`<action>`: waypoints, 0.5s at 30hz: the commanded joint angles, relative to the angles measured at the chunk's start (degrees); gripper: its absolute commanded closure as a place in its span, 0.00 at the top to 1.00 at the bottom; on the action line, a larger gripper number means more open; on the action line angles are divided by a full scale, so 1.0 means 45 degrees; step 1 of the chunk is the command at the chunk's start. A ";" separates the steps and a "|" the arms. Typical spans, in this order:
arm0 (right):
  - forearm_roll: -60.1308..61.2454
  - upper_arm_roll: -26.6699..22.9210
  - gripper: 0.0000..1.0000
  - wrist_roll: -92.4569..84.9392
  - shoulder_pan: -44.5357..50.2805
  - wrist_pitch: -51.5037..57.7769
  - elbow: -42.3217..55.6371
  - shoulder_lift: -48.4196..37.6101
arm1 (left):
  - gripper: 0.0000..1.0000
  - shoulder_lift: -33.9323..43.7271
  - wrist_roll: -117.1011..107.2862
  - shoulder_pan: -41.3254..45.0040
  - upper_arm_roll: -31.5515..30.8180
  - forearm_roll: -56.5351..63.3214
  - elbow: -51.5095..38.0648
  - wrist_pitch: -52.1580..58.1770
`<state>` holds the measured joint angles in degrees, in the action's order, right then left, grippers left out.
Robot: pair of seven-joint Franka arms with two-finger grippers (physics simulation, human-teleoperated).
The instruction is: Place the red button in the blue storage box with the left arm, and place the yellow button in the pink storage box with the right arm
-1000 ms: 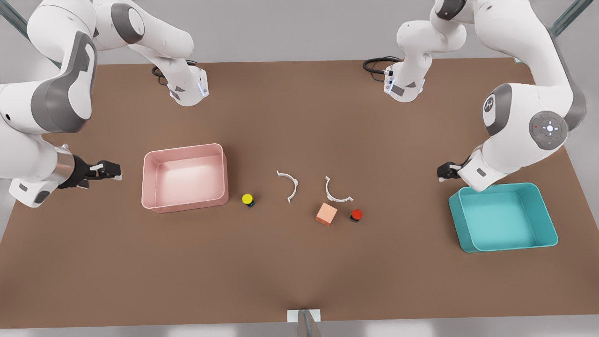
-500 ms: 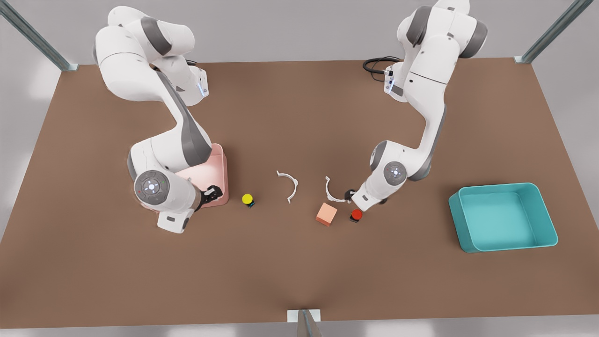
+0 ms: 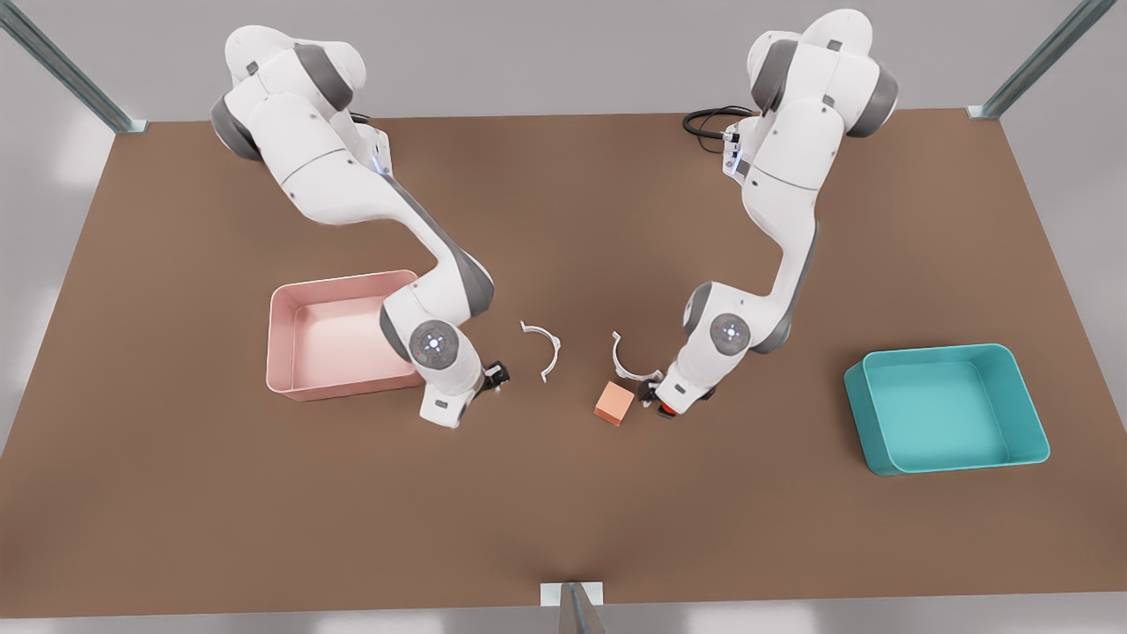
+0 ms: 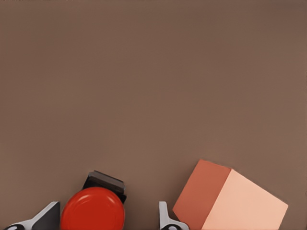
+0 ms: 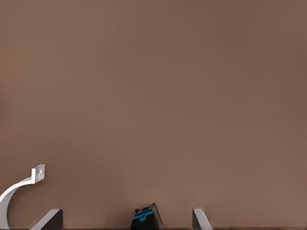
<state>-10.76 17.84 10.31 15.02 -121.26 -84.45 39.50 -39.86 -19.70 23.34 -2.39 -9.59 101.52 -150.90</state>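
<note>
Both grippers over their buttons, both tubs bare.
I see the red button [image 4: 93, 210] between my left gripper's [image 4: 108, 219] spread fingers beside the orange cube [image 4: 231, 197]; right gripper [image 5: 125, 220] open astride the yellow button [image 5: 145, 216]; pink storage box [image 3: 283, 335] adjacent, blue storage box [image 3: 1012, 386] well apart across open table [image 3: 563, 511].

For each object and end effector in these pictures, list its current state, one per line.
red button: on the table, between the open fingers of the left end effector.
yellow button: on the table, between the open fingers of the right end effector.
pink storage box: empty.
blue storage box: empty.
orange cube: resting beside the red button.
</note>
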 commanded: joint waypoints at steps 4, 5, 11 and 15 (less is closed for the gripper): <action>-0.0246 0.0001 1.00 0.2904 -0.0193 -0.1764 -0.1291 -0.0615 | 0.70 -0.0186 -0.1286 -0.0011 0.0004 0.0060 -0.0137 -0.0198; -0.0246 0.0001 1.00 0.2904 -0.0213 -0.1783 -0.1330 -0.0634 | 0.70 -0.0186 -0.1033 -0.0050 0.0004 0.0060 -0.0040 -0.0198; -0.0461 0.0001 1.00 0.3763 -0.0213 -0.1744 -0.2229 -0.1181 | 0.59 -0.0167 -0.0954 -0.0109 0.0024 0.0060 0.0058 -0.0178; -0.0734 0.0021 1.00 0.3763 -0.0388 -0.1705 -0.2541 -0.1318 | 0.59 0.1336 -0.0194 -0.0830 0.0082 0.0060 -0.0020 0.1695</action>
<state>-13.38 17.89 19.27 13.48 -128.40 -95.54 33.81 -35.13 -21.94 20.07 -2.12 -9.28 101.53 -149.02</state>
